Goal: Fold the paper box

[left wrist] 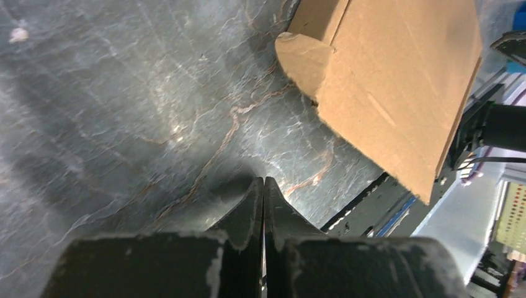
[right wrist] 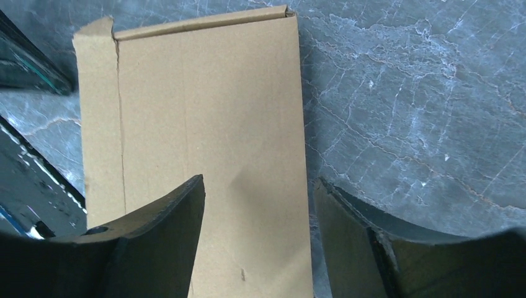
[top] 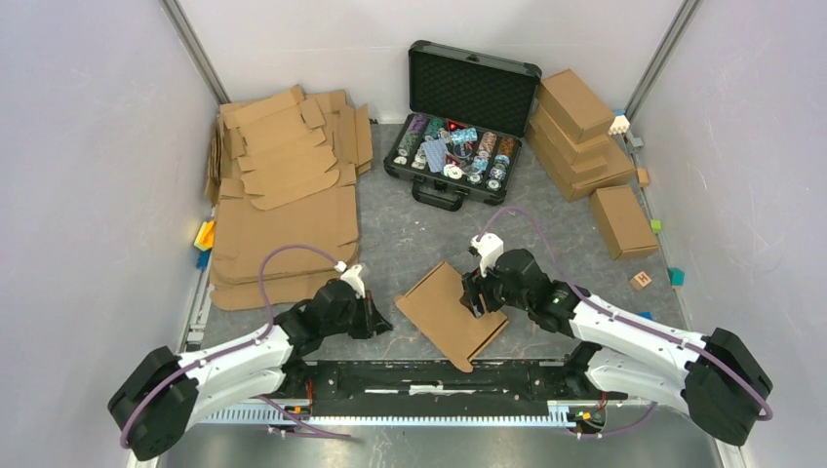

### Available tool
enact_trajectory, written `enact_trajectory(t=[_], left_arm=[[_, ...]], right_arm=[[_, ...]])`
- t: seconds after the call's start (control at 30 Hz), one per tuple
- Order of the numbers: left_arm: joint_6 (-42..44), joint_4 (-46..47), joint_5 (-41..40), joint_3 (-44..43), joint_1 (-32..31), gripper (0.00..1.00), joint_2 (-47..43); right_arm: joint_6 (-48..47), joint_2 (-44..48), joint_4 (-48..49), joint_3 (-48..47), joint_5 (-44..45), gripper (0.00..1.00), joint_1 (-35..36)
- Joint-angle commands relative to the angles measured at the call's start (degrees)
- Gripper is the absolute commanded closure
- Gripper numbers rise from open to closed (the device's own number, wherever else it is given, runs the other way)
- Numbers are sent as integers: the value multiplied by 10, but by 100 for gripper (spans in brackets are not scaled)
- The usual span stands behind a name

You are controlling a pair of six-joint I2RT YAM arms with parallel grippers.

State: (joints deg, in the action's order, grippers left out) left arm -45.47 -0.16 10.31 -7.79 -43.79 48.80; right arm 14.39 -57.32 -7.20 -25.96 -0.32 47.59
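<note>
The paper box point(top: 451, 314) lies as a partly folded, shallow brown box on the grey mat between the two arms, turned at an angle. My left gripper point(top: 380, 322) is shut and empty, just left of the box and apart from it. In the left wrist view the box point(left wrist: 391, 81) sits up and to the right of the closed fingertips point(left wrist: 263, 183). My right gripper point(top: 478, 297) is open above the box's right edge. In the right wrist view, one finger point(right wrist: 167, 230) is over the box point(right wrist: 211, 124) and the other is over the mat.
A pile of flat cardboard blanks point(top: 283, 185) lies at the back left. An open black case of poker chips point(top: 463, 117) stands at the back centre. Finished brown boxes point(top: 580, 132) are stacked at the back right, and one more box point(top: 622, 220) lies nearer. Small coloured blocks sit along both sides.
</note>
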Motion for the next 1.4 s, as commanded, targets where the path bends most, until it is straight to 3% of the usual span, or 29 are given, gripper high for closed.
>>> enact_trajectory(t=[0.0, 0.3, 0.63, 0.67, 0.73, 0.8, 0.87, 1.1, 1.23, 1.37], left_arm=[[-51, 124, -2, 17, -23, 98, 39], [-104, 259, -44, 40, -63, 98, 135], [-128, 424, -51, 24, -102, 98, 294], [-130, 445, -49, 25, -103, 98, 313], [-137, 487, -39, 24, -103, 98, 349], [-143, 530, -27, 22, -104, 98, 389], [-152, 574, -19, 21, -104, 98, 430], [-181, 705, -7, 20, -104, 98, 524], [-190, 738, 3, 3, -104, 98, 557], [-190, 732, 7, -15, -104, 98, 557]], right_arm=[[25, -5, 50, -12, -20, 33, -11], [39, 7, 61, 5, 7, 32, -23], [45, 46, -5, 2, 172, 35, -50], [44, 46, -12, 0, 190, 39, -50], [41, 43, -25, -3, 226, 58, -50], [24, 29, -25, -1, 231, 89, -50], [6, 1, -26, -5, 209, 100, -50], [-12, -68, -6, 3, 116, 100, -50], [-12, -69, 19, 15, 42, 100, -48], [-10, -77, 17, 14, 25, 100, -38]])
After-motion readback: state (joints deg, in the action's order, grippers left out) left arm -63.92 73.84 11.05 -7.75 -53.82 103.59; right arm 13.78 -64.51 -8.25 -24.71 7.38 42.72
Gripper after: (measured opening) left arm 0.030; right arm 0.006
